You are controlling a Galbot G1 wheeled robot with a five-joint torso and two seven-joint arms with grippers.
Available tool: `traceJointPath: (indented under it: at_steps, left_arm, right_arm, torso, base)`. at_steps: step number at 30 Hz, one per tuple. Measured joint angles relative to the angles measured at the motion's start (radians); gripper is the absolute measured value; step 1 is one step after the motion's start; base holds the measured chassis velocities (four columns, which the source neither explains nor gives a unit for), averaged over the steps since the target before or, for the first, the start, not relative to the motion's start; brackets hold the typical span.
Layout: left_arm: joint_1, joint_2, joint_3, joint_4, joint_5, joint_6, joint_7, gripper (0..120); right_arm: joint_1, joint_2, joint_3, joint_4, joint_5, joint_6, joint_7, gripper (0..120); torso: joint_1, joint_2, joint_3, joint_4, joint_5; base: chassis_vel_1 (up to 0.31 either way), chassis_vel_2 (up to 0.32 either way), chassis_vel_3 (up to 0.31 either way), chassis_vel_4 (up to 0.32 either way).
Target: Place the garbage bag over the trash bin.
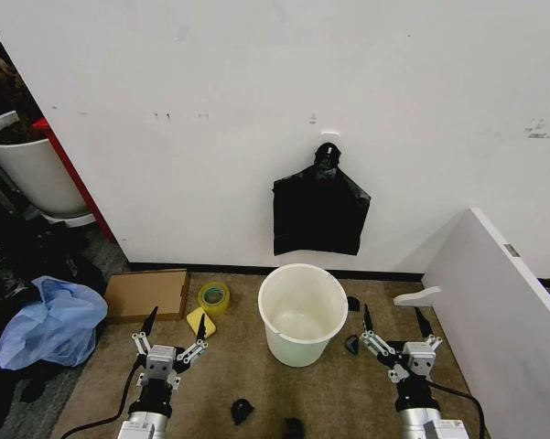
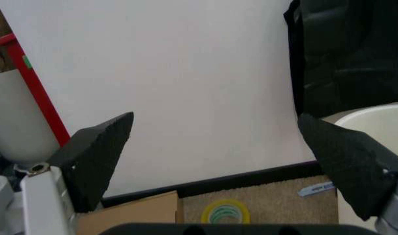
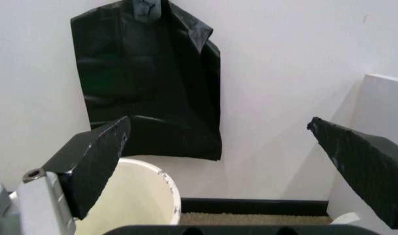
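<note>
The bin (image 1: 302,314), a smooth, round, tapered white bucket with a rolled rim, is sitting empty on the brown carpet (image 1: 256,384). At its 12 o'clock the bag (image 1: 320,215), flat glossy black film, is hanging from a wall hook. The left gripper (image 1: 176,329) is hovering at the bin's 8 o'clock, the right gripper (image 1: 395,326) at 4 o'clock, both with fingers spread wide, grasping nothing.
</note>
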Motion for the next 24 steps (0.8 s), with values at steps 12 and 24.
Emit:
traceJointPath:
  at_steps: [12, 24]
  left_arm:
    - [0.001, -0.004, -0.01, 0.017, -0.005, -0.008, -0.003, 99]
    - [-0.022, 0.01, -0.002, 0.051, -0.001, -0.031, 0.0, 99]
  right_arm:
    - [0.032, -0.017, -0.019, -0.033, 0.01, -0.009, -0.003, 100]
    - [0.203, -0.115, -0.111, -0.04, 0.364, -0.158, 0.009, 100]
  torso:
    - [0.0, 0.0, 0.0, 0.0, 0.0001]
    - [0.0, 0.0, 0.0, 0.0, 0.0003]
  base:
    - [0.0, 0.0, 0.0, 0.0]
    - [0.0, 0.0, 0.0, 0.0]
